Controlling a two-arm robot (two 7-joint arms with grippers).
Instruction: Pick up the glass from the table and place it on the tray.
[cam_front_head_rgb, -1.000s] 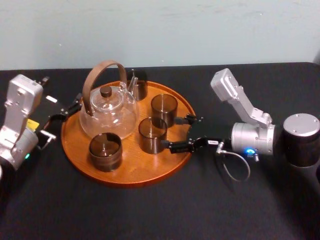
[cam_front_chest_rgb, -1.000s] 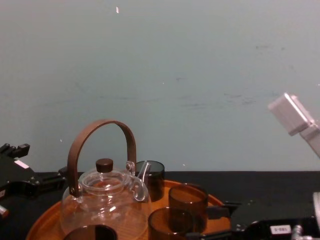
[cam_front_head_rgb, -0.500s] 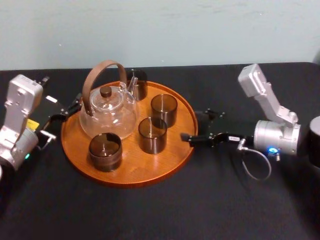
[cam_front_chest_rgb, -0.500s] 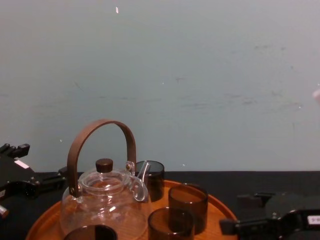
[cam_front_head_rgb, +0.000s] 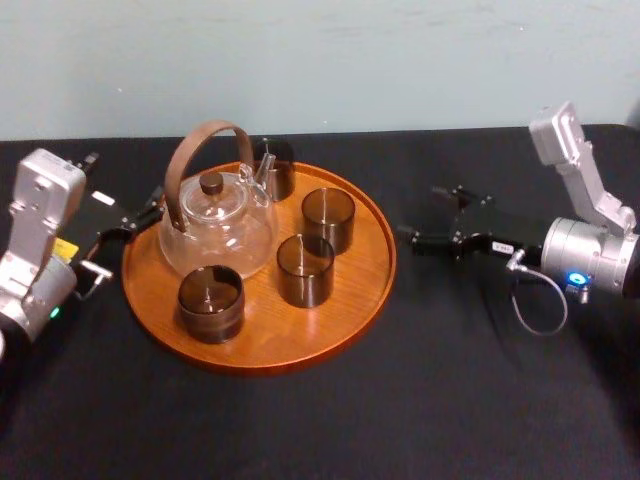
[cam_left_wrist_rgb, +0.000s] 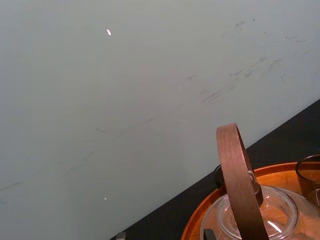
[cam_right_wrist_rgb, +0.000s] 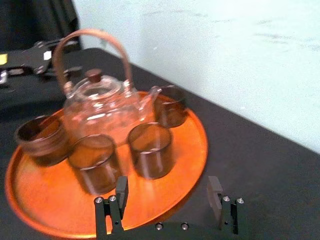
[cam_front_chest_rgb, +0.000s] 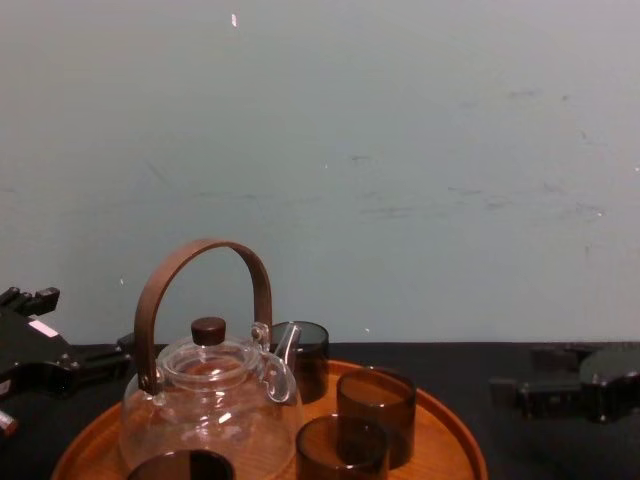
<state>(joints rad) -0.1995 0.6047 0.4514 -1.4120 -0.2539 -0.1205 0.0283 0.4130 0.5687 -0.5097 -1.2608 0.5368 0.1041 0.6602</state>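
Fingers (cam_right_wrist_rgb: 121, 192) of the right gripper (cam_front_head_rgb: 420, 213) stand wide and empty, over the table (cam_front_head_rgb: 450, 390), just right of the tray (cam_front_head_rgb: 372, 300). The glass (cam_front_head_rgb: 305, 270) I judge placed stands upright on the tray, near right, close beside another glass (cam_front_head_rgb: 328, 218) and the teapot (cam_front_head_rgb: 215, 225). Risk: any leftward swing catches the rim and jolts the glasses together. Left gripper (cam_front_head_rgb: 135, 222) is parked at the tray's left.

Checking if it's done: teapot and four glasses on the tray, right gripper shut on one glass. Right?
No: the head view shows the right gripper open and empty over the table, right of the tray. The teapot and four glasses do sit on the tray; the left gripper rests at its left.
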